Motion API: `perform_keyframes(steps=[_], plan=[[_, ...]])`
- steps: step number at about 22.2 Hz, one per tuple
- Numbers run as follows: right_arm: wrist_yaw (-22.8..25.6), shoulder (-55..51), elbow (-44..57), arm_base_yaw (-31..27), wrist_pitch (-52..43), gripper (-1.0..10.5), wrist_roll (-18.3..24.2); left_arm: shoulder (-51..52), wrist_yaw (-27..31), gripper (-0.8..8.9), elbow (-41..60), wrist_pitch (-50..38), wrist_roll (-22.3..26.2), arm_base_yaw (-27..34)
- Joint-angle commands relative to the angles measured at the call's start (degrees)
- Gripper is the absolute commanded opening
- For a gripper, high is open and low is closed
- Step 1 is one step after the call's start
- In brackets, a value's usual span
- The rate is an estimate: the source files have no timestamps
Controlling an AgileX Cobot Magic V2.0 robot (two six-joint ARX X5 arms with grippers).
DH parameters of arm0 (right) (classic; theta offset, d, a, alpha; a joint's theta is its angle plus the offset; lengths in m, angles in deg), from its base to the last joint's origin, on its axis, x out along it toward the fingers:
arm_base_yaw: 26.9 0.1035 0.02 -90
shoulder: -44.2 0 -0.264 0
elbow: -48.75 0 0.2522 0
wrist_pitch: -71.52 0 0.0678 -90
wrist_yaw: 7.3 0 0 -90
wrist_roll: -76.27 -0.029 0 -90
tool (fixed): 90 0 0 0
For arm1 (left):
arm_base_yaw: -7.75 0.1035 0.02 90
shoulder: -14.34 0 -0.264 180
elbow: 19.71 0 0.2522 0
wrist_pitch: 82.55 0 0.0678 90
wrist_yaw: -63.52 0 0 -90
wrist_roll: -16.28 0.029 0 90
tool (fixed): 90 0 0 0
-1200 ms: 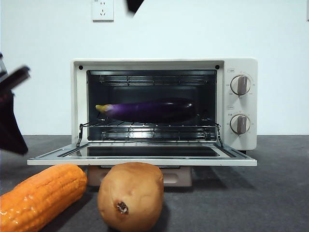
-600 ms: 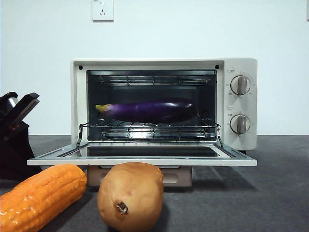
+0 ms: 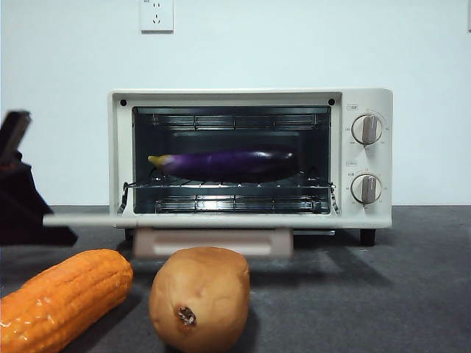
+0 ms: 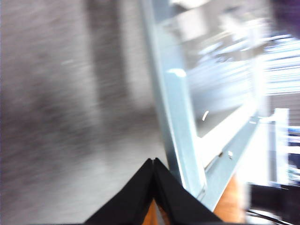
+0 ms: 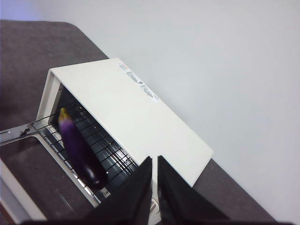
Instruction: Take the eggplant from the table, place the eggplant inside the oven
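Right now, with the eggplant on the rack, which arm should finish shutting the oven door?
Left. Its tool sits at the door's edge, while the right tool hangs high above the oven, well away from the door.

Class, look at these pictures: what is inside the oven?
Inside the oven the eggplant lies lengthwise on the wire rack, yellowish stem toward the left wall. The cavity's back behind it is partly visible.

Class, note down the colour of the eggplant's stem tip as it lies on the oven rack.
Yellowish-green, against the glossy dark purple eggplant; the front view shows it best.
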Motion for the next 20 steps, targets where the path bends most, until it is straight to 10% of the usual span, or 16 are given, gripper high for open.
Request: perform_keyframes(steps=[1, 20], plan=[[0.2, 0.5, -1.2, 0.8, 0.4, 0.0, -1.8, -0.7, -5.3, 0.04, -1.9, -0.9, -0.5, 0.6], [-1.0, 0.6, -1.1, 0.7, 5.2, 0.0, -6.8, -0.7, -9.8, 0.04, -23.7, -0.8, -9.7, 1.2]])
